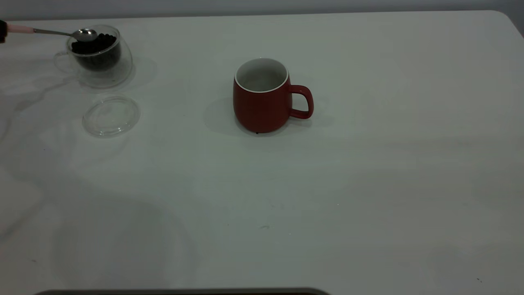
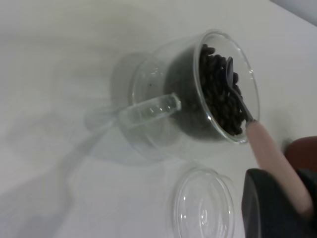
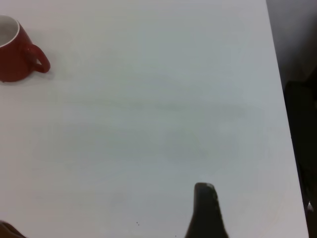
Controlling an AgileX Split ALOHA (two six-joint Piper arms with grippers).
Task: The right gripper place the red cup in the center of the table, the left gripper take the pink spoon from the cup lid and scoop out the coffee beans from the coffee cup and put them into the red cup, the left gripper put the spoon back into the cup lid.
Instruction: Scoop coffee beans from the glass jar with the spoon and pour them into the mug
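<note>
One pink spoon [image 1: 61, 32] over coffee beans [image 1: 95, 43]

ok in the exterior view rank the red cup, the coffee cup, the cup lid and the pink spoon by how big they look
1. red cup
2. coffee cup, though it stands farther back, so its true size is unsure
3. cup lid, nearly as wide as the coffee cup but flat
4. pink spoon

Looks like a plain test bench or lab. Only a bare white table [image 1: 368, 184] against a grey wall [image 1: 262, 6].
</note>
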